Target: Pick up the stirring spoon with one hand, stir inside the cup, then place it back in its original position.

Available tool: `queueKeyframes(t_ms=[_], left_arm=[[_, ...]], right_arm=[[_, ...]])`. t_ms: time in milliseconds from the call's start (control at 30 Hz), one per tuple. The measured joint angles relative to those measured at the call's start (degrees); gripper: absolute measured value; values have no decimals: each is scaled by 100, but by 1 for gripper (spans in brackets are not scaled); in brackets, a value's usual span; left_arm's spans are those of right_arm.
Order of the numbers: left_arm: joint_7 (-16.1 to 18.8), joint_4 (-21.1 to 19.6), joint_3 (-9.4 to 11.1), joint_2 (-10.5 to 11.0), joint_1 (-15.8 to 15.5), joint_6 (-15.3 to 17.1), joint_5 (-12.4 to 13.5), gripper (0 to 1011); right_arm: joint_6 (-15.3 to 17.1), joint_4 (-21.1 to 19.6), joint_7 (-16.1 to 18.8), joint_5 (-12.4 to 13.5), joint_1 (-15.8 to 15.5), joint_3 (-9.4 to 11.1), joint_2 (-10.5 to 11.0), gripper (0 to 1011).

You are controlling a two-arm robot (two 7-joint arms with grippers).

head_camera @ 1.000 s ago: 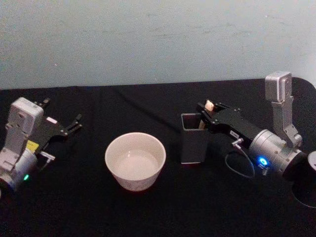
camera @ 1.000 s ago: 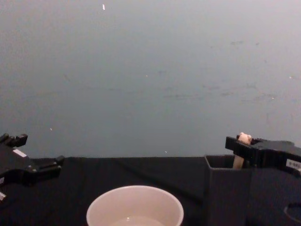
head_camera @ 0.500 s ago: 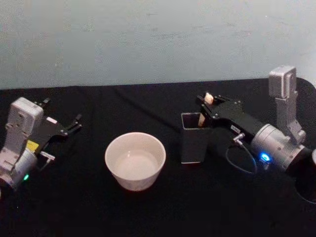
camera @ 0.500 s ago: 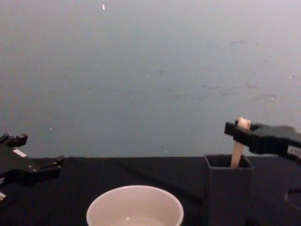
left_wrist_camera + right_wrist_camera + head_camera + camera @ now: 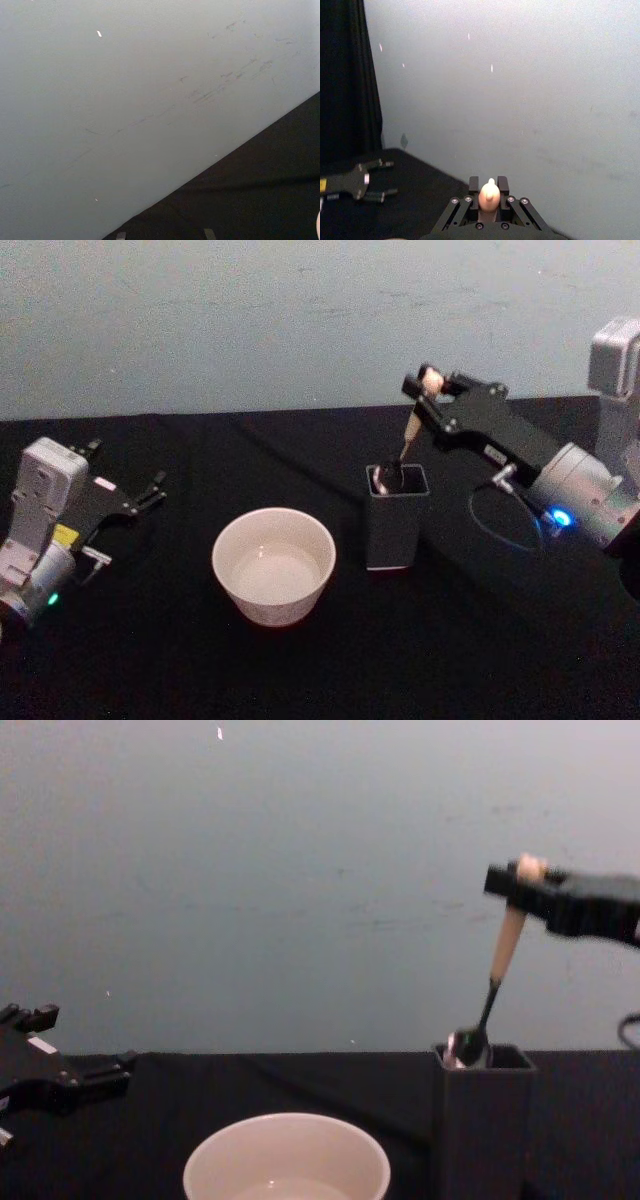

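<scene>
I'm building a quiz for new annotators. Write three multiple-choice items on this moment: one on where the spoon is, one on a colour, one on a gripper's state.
1. Where is the spoon's metal bowl?
A. Inside the cup
B. At the holder's mouth
C. Lying beside the cup

2. What colour is the cup?
A. Red
B. Dark grey
C. Cream-white

3. What is the right gripper doing?
A. Open and empty
B. Shut on the spoon's handle
C. Shut on the cup's rim

Answers:
1 B: in the chest view the shiny bowl sits at the holder's rim, with the handle tilted above it.
2 C: the head view shows a cream-white cup beside the dark grey holder.
3 B: the right wrist view shows it clamping the handle's knob end.
The left gripper is parked open on the left.
</scene>
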Motion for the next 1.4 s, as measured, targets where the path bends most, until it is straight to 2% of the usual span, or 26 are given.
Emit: queueKeyframes(t_ms=[233,400,533,567,667,867,1067,1400], left_arm=[[0,0,0,0,0,0,0,1001],[0,0,0,0,0,0,0,1001],[0,0,0,0,0,0,0,1001],[0,0,0,0,0,0,0,1001],[0,0,0,0,0,0,0,1001],[0,0,0,0,0,0,0,1001],[0,0,0,0,0,0,0,1001],[0,0,0,0,0,0,0,1001]], right_arm=[[-188,-72,85,59,158,54,-64,214],[-308,15,207,63,337,-69,-187,214],[-416,231,430,55,508,-284,-299,214],[-416,231,430,55,508,-284,-299,214],[-565,528,713,-11,674,-534,-392,214],[-872,1004,1072,-143,873,-881,-545,214],[-1194,1452,1395,-253,1020,-1140,-673,214],[-1712,2206,1668,-538,1245,-1421,-894,214]])
